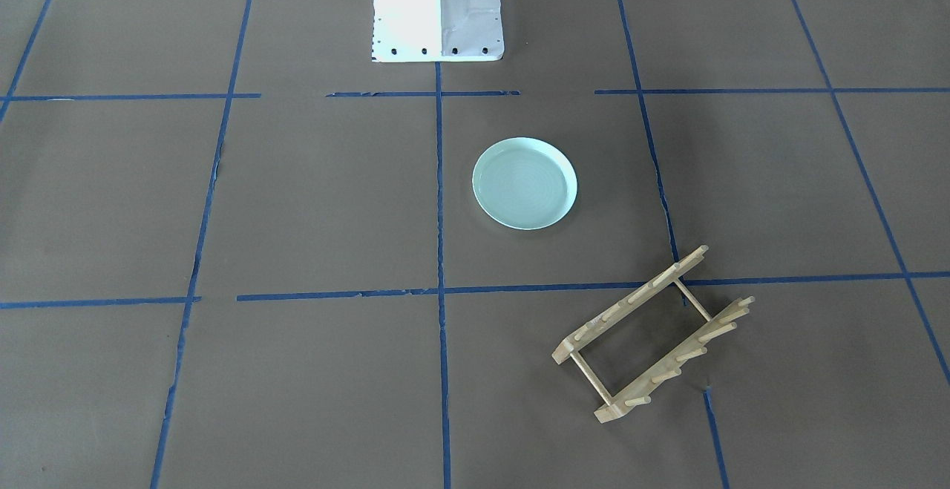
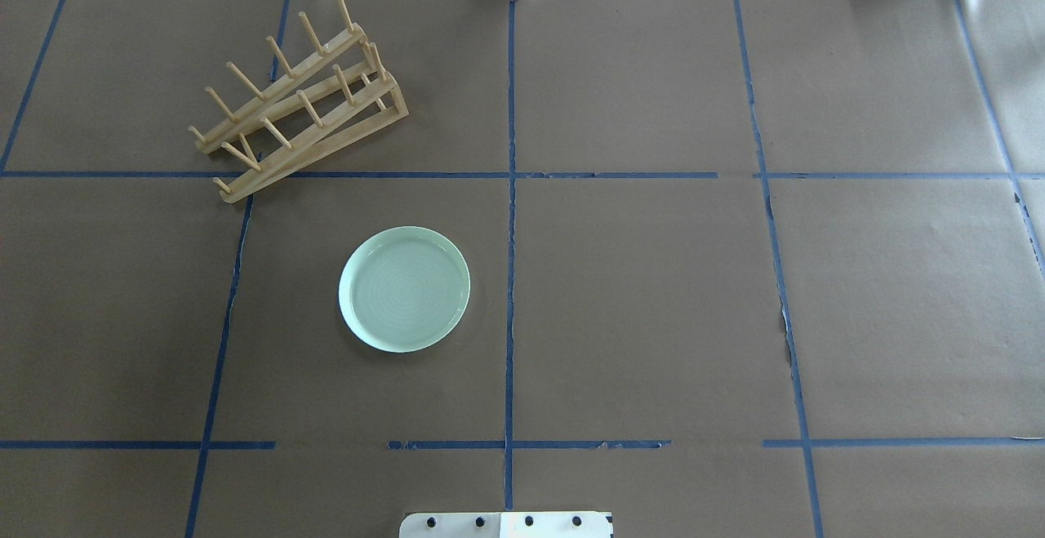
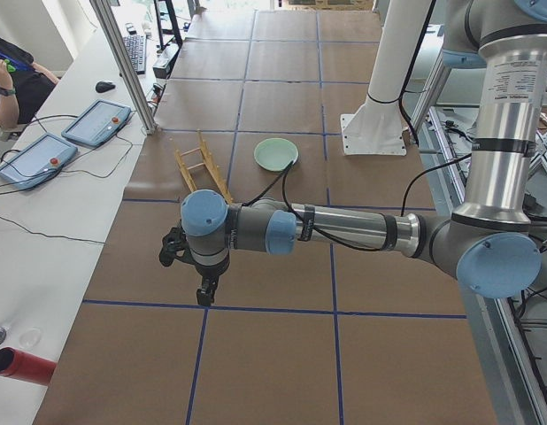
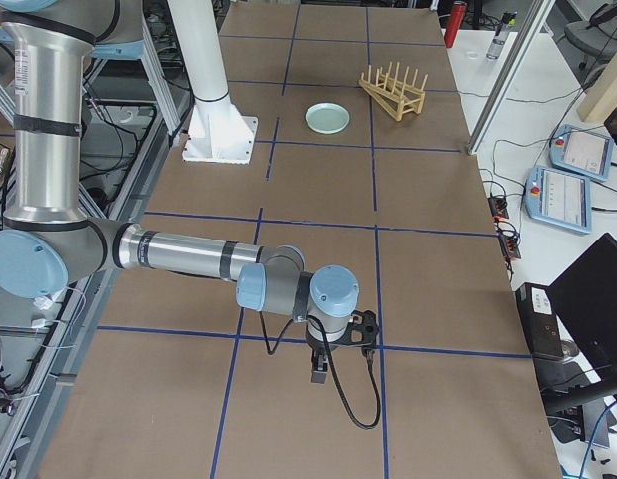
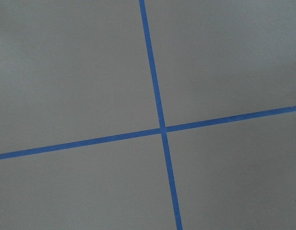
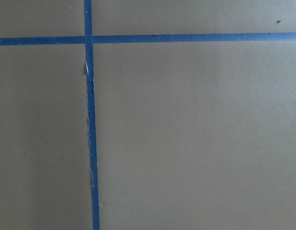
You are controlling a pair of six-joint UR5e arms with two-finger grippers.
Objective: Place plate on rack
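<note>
The plate [image 2: 404,289] is pale mint-green with faint concentric rings; the rack [image 2: 318,142] is light, honey-toned wood; the surface [image 2: 653,301] is dull brown, crossed by blue tape lines [image 2: 510,277] in a grid of large squares, frayed in places; the robot's base [image 1: 436,10] is glossy white; the left arm [image 3: 344,228] is silver-grey with pale blue joint caps and black bands, and the right arm [image 4: 179,251] matches it.

A plain brown surface [image 5: 71,67], apparently paper, is shown, crossed by two strips of blue tape [image 5: 153,81] that meet near mid-frame.
</note>
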